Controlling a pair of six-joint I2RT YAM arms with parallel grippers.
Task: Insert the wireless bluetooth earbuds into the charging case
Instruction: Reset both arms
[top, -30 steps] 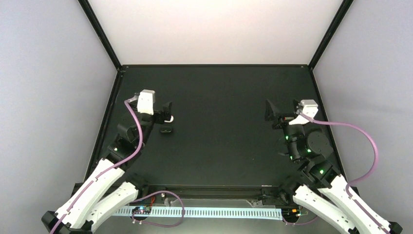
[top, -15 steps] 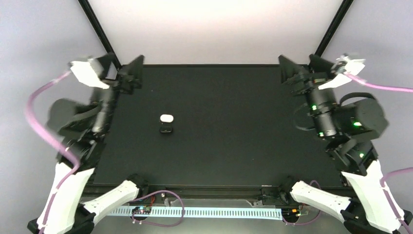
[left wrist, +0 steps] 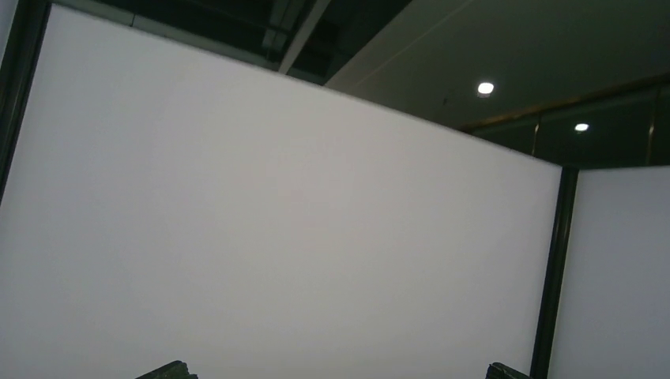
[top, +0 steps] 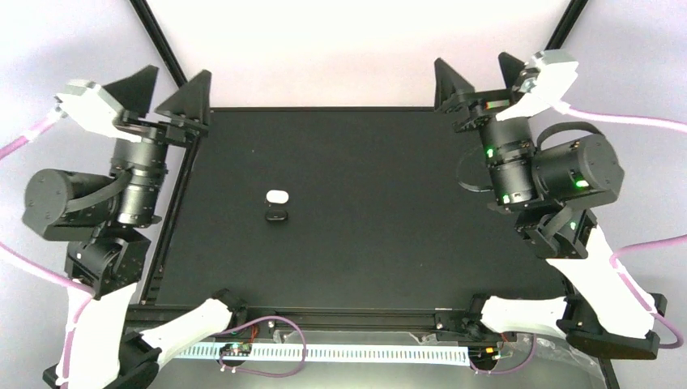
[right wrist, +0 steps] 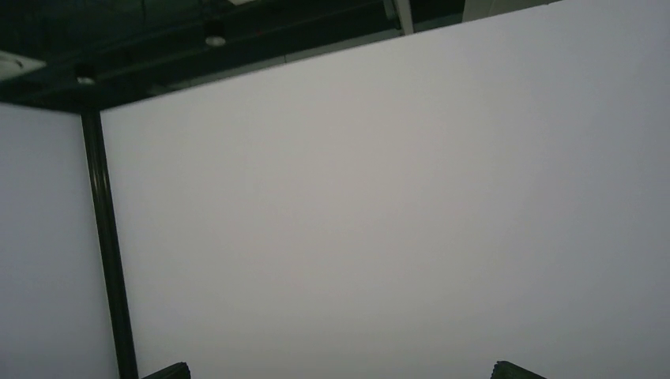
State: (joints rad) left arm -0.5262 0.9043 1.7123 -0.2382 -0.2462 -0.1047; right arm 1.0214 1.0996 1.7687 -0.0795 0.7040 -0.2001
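Left fingers [top: 188, 96] and right fingers [top: 448, 85] stood spread wide, grasping nothing. Nearest on the black surface [top: 389, 243], left of centre, lay the black charging case [top: 277, 215], with the white charging case [top: 277, 196] just beyond it. Whether the two touched was unclear, and the earbuds were too small to make out. Both sets of fingers hung well apart from the cases, above the far left and far right corners, pointing toward the white back wall [left wrist: 276, 237].
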